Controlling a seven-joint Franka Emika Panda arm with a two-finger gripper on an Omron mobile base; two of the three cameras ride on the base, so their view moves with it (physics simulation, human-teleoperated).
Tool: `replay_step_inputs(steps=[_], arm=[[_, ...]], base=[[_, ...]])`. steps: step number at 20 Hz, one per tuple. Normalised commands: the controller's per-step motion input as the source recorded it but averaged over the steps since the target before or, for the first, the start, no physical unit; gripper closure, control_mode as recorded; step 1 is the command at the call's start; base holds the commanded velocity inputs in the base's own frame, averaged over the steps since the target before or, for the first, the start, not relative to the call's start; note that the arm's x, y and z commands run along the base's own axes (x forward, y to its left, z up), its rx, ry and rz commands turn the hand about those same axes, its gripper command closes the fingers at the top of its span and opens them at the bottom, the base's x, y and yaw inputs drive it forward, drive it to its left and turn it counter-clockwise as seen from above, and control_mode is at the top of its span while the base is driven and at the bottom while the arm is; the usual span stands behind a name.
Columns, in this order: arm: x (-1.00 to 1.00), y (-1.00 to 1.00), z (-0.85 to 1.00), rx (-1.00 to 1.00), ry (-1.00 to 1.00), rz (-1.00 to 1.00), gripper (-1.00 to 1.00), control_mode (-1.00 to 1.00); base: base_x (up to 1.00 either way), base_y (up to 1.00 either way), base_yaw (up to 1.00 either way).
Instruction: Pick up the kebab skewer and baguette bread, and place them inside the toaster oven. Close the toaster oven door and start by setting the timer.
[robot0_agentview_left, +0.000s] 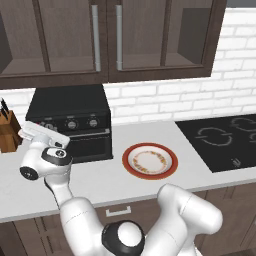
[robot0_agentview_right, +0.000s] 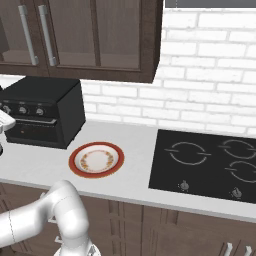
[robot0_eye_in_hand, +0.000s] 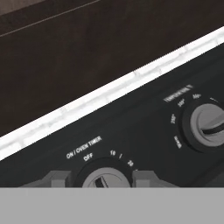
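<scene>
Straddling timer knob (robot0_eye_in_hand: 103, 180): gripper (robot0_eye_in_hand: 101, 179) fingers (robot0_eye_in_hand: 54, 179).

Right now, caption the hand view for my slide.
Gripper fingertips straddle the toaster oven timer knob, temperature knob beside.

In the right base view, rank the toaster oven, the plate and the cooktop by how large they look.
1. Cooktop, clearly the largest, though cut off at the right edge.
2. Toaster oven, partly cut off at the left edge.
3. Plate, smallest.
All three sit at a similar depth on the counter, so the order seems safe.
</scene>
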Motion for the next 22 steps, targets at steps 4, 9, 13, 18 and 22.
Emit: replay_step_inputs(steps=[4,9,13,18,22], arm=[[0.00,0.15,-0.36,0.02,0.05,0.00,1.00,-1.00],[0.00,0.09,-0.36,0.03,0.06,0.00,1.00,-1.00],[-0.05,0.08,-0.38,0.09,0.08,0.00,1.00,-1.00],[-0.07,0.23,-0.43,0.09,0.07,-0.05,1.00,-1.00],[-0.05,0.46,-0.44,0.07,0.05,-0.10,1.00,-1.00]], base=[[0.00,0.00,0.00],[0.00,0.00,0.00],[0.00,0.00,0.00],[0.00,0.00,0.00],[0.00,0.00,0.00]])
